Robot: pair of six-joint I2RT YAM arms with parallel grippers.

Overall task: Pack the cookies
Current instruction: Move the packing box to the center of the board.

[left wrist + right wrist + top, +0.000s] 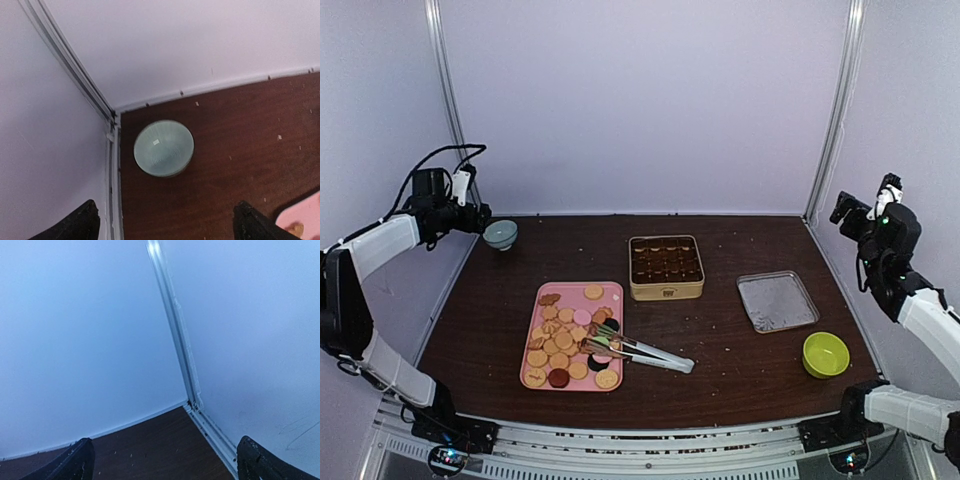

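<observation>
The cookies [565, 336] lie piled on a pink tray [615, 292] at the front left of the table: mostly tan rounds, a few dark and pink. Metal tongs [640, 352] rest across the tray's right edge. A gold tin [666, 291] with dark compartments stands behind the tray. My left gripper [480, 218] is open and empty, raised at the far left beside a pale green bowl [500, 234], which shows in the left wrist view [163, 148]. My right gripper [845, 205] is open and empty, raised at the far right, facing the back corner.
A silver tin lid [778, 301] lies right of the gold tin. A lime green bowl [825, 354] stands at the front right. White walls close in the table on three sides. A corner of the pink tray [306, 220] shows in the left wrist view.
</observation>
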